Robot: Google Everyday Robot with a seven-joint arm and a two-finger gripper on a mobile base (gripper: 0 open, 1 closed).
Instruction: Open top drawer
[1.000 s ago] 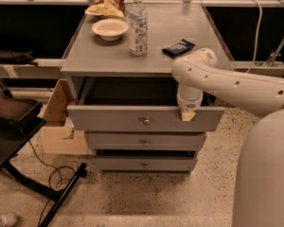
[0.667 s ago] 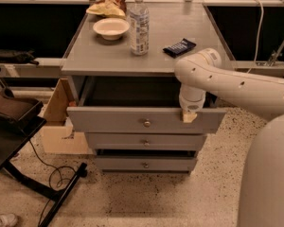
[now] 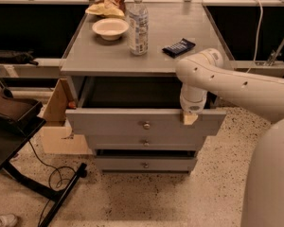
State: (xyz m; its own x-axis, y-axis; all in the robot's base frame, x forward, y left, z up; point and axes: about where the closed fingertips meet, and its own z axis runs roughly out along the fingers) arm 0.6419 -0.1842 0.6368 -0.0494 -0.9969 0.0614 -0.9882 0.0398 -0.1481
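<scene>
top drawer open, pincer at front edge

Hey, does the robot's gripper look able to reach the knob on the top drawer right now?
Probably yes. The gripper is at the upper front edge of the top drawer, off to one side of its knob, with only bare drawer face between them.

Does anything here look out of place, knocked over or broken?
Nothing looks spilled or broken. The top drawer stands pulled out, and the gripper sits at the upper edge of its front, to the right of the knob rather than on it. An open cardboard box sits on the floor to the drawer's left.
</scene>
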